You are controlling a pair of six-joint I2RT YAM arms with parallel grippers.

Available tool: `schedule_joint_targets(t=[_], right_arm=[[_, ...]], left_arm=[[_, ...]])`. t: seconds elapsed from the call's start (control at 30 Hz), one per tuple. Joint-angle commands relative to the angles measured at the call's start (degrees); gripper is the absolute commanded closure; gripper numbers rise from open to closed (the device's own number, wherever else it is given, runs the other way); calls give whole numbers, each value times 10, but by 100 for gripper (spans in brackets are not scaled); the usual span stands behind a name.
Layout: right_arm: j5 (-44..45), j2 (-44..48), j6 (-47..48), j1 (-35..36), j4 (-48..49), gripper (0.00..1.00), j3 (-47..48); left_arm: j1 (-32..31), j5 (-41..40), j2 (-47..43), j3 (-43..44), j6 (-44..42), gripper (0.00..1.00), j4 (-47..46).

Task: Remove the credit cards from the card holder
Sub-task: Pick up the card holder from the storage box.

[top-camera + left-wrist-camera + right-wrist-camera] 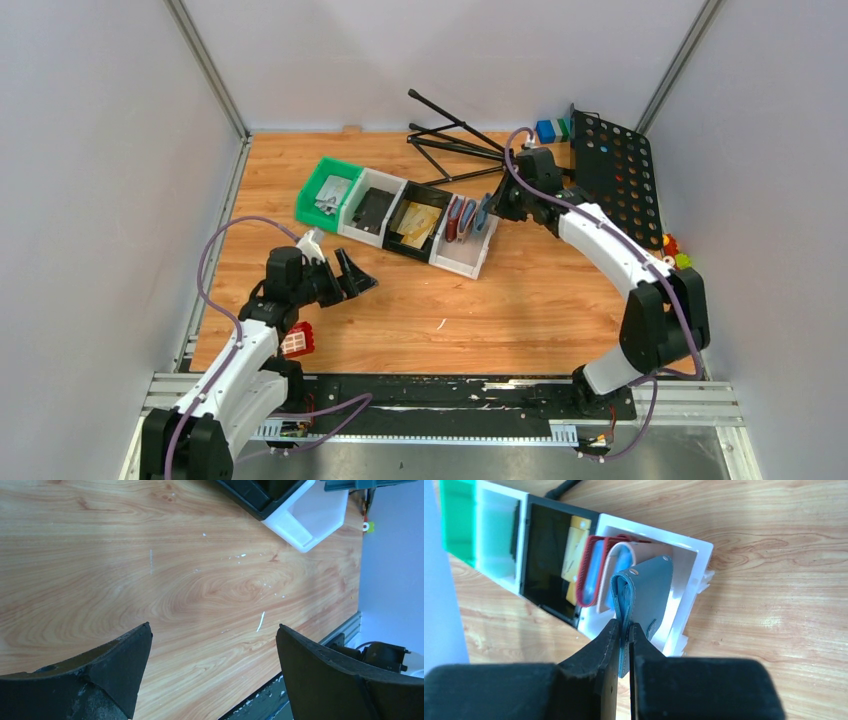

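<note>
Grey walls (90, 150) box in my wood-grain table (520, 300). Nearest me, the left gripper (212, 635) hovers low over bare wood, jaws spread wide. Farther off, the right arm (610, 240) reaches forward. The right gripper (624, 635) is clamped on the card holder (649, 590), which is held up over the white bin (701, 560) with a red wallet (586, 575) in it.

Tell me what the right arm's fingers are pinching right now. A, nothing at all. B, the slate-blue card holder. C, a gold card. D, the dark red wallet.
B: in the right wrist view the fingers are closed on the folded edge of the slate-blue card holder, which is held up over the white bin.
</note>
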State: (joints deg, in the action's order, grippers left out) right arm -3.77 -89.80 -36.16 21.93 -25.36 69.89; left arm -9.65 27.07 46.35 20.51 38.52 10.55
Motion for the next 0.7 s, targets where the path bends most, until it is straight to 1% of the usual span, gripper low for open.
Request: schedule_joint_targets(t=[0.0,0.13,0.3,0.47,0.57,0.67], right_arm=[[-46,77,57,-4,9,100,-15],[-122,143,107,-7,37,100,-69],[-291,196,150,-7,71,100,-123],[-435,210,171,-7,92,100,-160],[-494,208,166,-6,110,100,-169],[-525,203,164,-3,116,100,-167]], left_arm=[[2,36,-2,-1,2,0,-44],[2,56,-10,5,9,0,-61],[0,85,-28,10,18,0,-98],[-19,89,-37,21,55,0,-180],[-45,83,-18,40,77,0,-231],[-69,83,16,77,69,0,-242]])
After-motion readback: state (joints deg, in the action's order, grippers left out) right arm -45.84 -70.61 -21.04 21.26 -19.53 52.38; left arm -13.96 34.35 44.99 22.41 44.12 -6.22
